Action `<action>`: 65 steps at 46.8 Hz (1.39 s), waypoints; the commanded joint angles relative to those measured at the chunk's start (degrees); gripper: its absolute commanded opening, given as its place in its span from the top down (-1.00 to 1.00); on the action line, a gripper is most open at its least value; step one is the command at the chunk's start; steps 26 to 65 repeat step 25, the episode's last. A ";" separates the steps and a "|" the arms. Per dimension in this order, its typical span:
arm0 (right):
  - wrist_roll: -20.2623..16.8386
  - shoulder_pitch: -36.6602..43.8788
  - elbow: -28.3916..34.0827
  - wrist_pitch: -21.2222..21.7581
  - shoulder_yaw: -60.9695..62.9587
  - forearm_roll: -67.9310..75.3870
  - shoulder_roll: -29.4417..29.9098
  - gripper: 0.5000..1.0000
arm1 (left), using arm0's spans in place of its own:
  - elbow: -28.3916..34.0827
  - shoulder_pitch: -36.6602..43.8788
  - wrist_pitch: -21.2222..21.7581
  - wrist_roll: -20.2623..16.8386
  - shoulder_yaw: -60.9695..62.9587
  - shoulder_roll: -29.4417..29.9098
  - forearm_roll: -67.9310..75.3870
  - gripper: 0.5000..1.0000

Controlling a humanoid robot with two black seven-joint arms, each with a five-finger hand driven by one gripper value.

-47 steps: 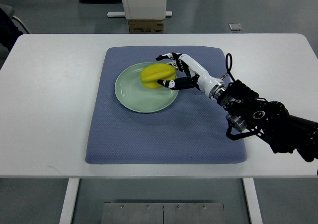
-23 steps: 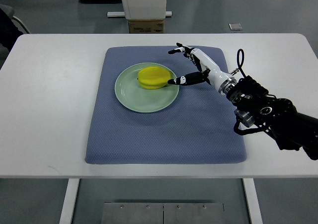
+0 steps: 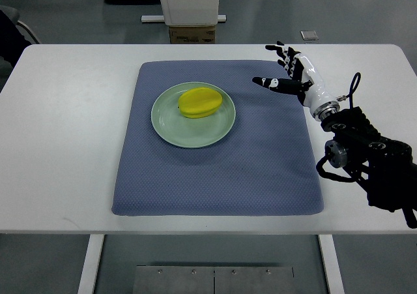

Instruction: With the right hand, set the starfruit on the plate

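With the starfruit [image 3: 199, 103] lying on the plate [image 3: 168, 126] toward the mat's [image 3: 215, 176] far edge, placement appears complete. Right hand [image 3: 291, 74], fingers spread and empty, hovers near the mat's far right corner, well apart from the plate; only retraction seems left.

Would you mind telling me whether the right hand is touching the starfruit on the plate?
Apart. The top view shows bare blue mat between the open right hand and the starfruit, which lies on the plate.
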 commanded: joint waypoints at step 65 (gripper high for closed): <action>-1.77 -8.90 -0.13 3.62 10.38 13.36 -1.25 -1.00 | 0.00 0.00 0.01 0.00 0.00 0.00 0.00 -1.00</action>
